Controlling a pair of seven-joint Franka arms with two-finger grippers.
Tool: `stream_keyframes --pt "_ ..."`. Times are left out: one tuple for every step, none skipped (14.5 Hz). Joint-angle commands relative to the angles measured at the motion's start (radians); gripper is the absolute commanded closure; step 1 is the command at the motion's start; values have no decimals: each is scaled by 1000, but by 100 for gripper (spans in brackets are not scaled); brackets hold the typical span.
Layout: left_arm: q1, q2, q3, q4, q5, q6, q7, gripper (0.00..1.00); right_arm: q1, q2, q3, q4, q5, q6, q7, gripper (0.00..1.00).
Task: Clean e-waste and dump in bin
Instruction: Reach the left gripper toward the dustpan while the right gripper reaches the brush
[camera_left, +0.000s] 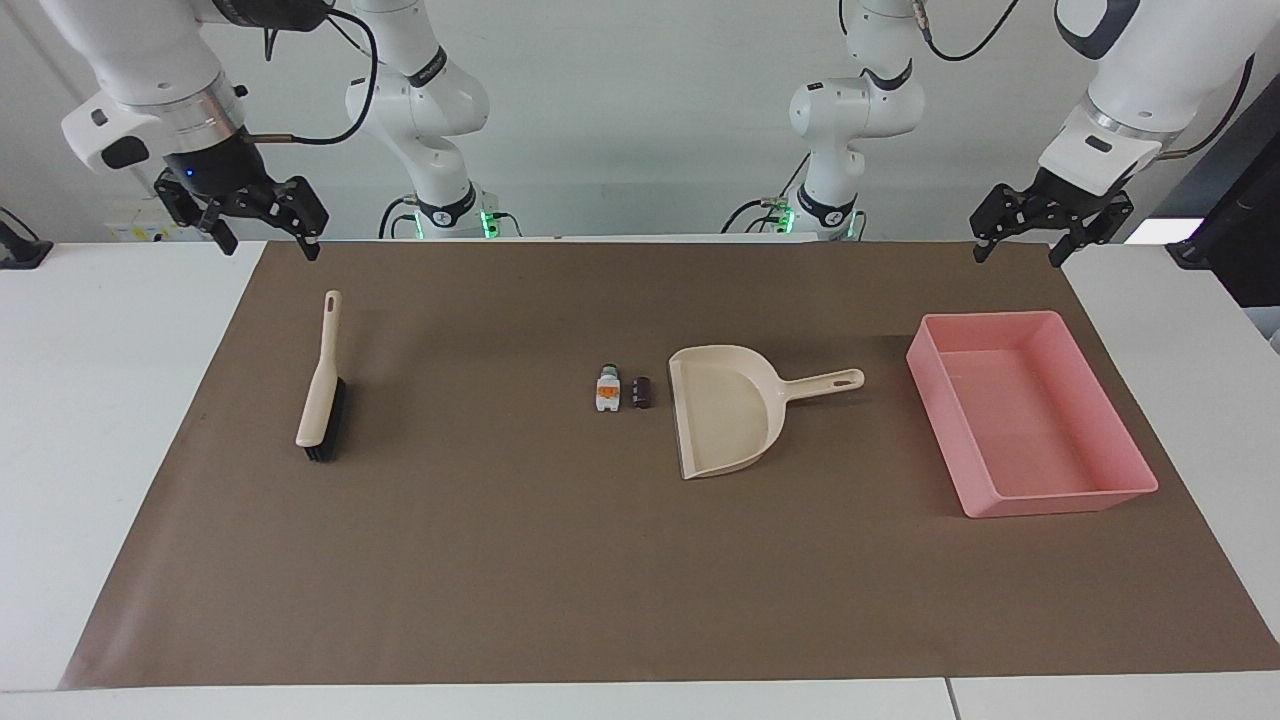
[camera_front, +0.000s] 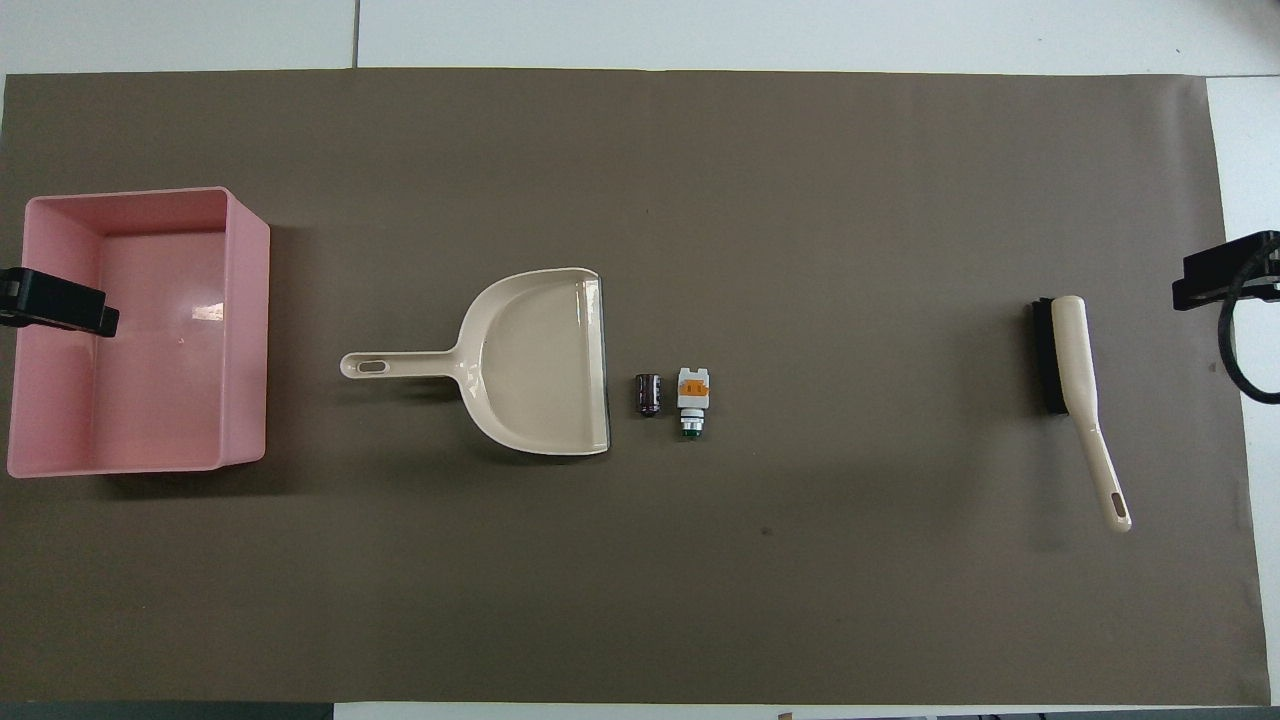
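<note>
The e-waste lies mid-mat as two small parts side by side: a white part with an orange label (camera_left: 607, 390) (camera_front: 692, 392) and a dark cylinder (camera_left: 642, 391) (camera_front: 649, 394). The pink bin (camera_left: 1060, 497) (camera_front: 248, 340) sits at the left arm's end of the table and holds nothing. My left gripper (camera_left: 1020, 252) (camera_front: 60, 305) hangs open and empty in the air over the bin. My right gripper (camera_left: 270, 247) (camera_front: 1225, 280) hangs open and empty high up near the brush at the right arm's end.
A cream dustpan (camera_left: 725, 410) (camera_front: 535, 360) lies between the e-waste and the bin, mouth beside the dark cylinder, handle toward the bin. A cream brush with black bristles (camera_left: 322, 390) (camera_front: 1075, 360) lies toward the right arm's end, handle toward the robots. A brown mat (camera_left: 640, 580) covers the table.
</note>
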Motion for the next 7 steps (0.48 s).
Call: stream_keyframes --pt "6 -25 1 -30 17 4 4 1 -4 -1 4 -5 -6 15 -11 0" --pt "7 -25 1 -30 17 4 4 1 -4 -2 4 -5 -6 17 -11 0" --pt "7 -25 1 -30 17 4 4 1 -4 0 4 -5 -6 17 -11 0" --pt "7 -25 1 -30 17 4 4 1 -4 0 4 -5 -6 17 -11 0" --pt "7 -25 1 -30 17 4 4 1 -7 0 4 -5 -4 17 -11 0" --pt "7 -25 1 -30 17 4 4 1 -12 -3 4 -7 -4 11 -14 0" --pt "7 -25 1 -30 17 4 4 1 -12 -8 4 -16 -4 2 -19 0"
